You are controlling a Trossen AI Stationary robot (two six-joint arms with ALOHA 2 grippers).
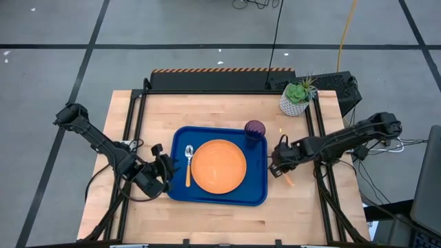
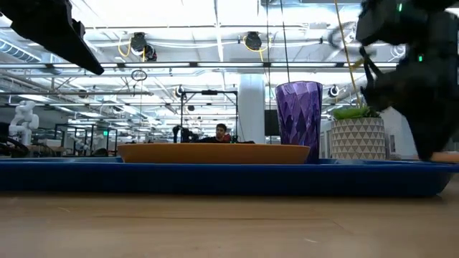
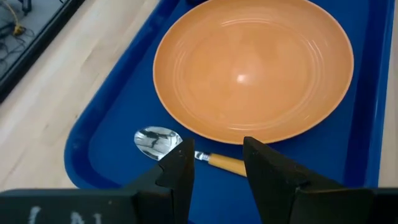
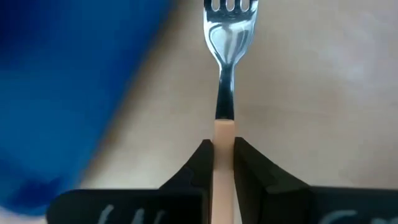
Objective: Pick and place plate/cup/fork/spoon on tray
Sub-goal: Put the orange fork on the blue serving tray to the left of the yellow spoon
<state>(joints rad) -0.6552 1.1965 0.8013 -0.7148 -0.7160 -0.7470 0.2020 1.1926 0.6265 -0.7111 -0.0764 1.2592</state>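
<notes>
The blue tray [image 1: 180,195] lies mid-table. On it rest the orange plate [image 1: 218,166], the purple cup [image 1: 255,129] at its far right corner, and the spoon [image 1: 189,164] left of the plate. My left gripper [image 3: 217,149] hovers open over the tray's left edge, its fingers above the spoon's orange handle [image 3: 227,164] without touching it. Just right of the tray, my right gripper [image 4: 223,146] is shut on the fork [image 4: 229,37], whose tines point away over the bare wood. My right gripper pinches the fork's orange handle [image 4: 223,134] between its two fingers, just behind the metal neck. The fingers point steeply down, one on each side of the handle. The handle's free end [image 1: 289,181] sticks out behind them. Whether the fork is clear of the table, I cannot tell.
A white pot with a green succulent [image 1: 296,100] stands at the far right, behind the cup. Bare wood lies right of the tray [image 4: 62,93] under the fork, and along the table's near edge.
</notes>
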